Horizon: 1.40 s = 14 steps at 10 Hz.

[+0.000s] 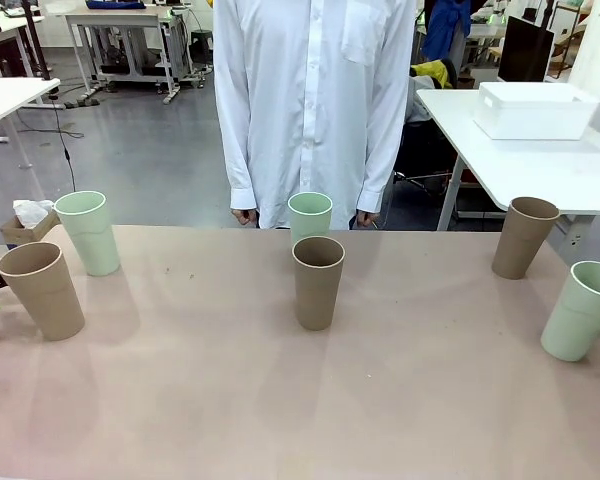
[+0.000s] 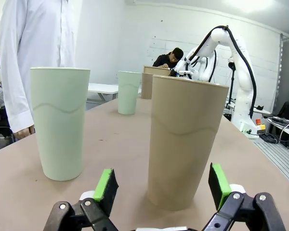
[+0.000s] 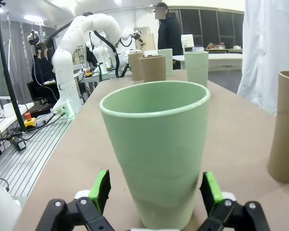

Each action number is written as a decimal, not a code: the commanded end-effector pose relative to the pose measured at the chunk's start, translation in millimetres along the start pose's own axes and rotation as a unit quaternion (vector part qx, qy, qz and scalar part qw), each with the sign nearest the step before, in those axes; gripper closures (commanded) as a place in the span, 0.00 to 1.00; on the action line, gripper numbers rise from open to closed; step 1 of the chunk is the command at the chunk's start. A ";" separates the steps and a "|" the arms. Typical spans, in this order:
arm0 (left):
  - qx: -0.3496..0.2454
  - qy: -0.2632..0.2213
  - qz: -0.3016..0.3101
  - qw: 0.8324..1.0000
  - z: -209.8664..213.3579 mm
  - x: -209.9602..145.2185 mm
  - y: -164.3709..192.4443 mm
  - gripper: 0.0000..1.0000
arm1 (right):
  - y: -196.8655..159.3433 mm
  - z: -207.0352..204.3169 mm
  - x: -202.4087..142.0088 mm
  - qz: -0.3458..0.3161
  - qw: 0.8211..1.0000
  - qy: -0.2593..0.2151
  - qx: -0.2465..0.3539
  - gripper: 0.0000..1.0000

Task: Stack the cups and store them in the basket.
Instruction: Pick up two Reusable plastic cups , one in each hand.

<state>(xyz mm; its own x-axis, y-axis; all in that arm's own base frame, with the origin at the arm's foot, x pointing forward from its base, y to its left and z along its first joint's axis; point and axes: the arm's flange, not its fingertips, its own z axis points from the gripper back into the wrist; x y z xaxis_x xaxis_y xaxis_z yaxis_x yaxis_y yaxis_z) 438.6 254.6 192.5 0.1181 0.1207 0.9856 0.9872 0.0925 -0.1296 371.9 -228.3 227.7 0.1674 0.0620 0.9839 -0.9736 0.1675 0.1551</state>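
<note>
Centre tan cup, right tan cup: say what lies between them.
Nothing: front view shows bare table between the centre tan cup and the right tan cup.

Left tan cup [image 1: 42, 290]: upright, left edge of the table [image 1: 200, 400].
Left mint cup [image 1: 88, 232]: upright, just behind it.
Middle tan cup [image 1: 318, 282]: upright, centre.
Middle mint cup [image 1: 309, 218]: upright, just behind it.
Right tan cup [image 1: 524, 237]: upright, far right.
Right mint cup [image 1: 580, 310]: upright, right edge, nearer.
Basket [image 1: 535, 126]: white, on a side table [image 1: 540, 165] beyond.

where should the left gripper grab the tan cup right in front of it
Probably on the lower side wall of the tan cup, coming in level from the robot's side. It stands upright and tapers toward the base, so the left gripper, open with a pad either side, fits there.
</note>
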 end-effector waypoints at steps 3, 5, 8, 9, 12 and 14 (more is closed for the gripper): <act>-0.005 -0.007 -0.007 1.000 -19.8 0.1 -2.1 0.00 | -0.5 -9.0 4.8 -0.015 1.000 0.001 -0.017 0.00; -0.011 0.006 -0.010 1.000 -26.7 -1.5 -8.9 0.00 | 0.5 -11.6 5.5 -0.013 1.000 0.005 -0.017 0.00; 0.000 0.015 -0.021 1.000 -37.1 -4.3 -15.2 0.00 | 1.6 -17.9 6.1 -0.014 1.000 0.000 -0.016 0.00; -0.001 0.018 -0.020 1.000 -41.1 -6.0 -16.5 0.00 | 1.6 -20.3 6.3 -0.016 1.000 0.000 -0.015 0.00; 0.000 0.021 -0.016 1.000 -49.4 -10.4 -17.9 0.00 | -1.9 -24.0 3.4 -0.026 0.999 0.000 -0.022 0.00; -0.004 0.025 -0.021 0.999 -55.7 -8.6 -22.3 0.00 | -0.4 -25.9 3.4 -0.025 0.999 -0.002 -0.021 0.00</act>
<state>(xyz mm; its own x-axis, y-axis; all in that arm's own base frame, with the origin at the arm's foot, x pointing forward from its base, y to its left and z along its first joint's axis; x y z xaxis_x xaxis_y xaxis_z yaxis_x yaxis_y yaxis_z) 432.9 207.8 191.6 0.1286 0.0812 0.9884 0.9874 0.0825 -0.1353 373.7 -211.3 223.1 0.1955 0.0539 0.9792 -0.9667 0.1788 0.1832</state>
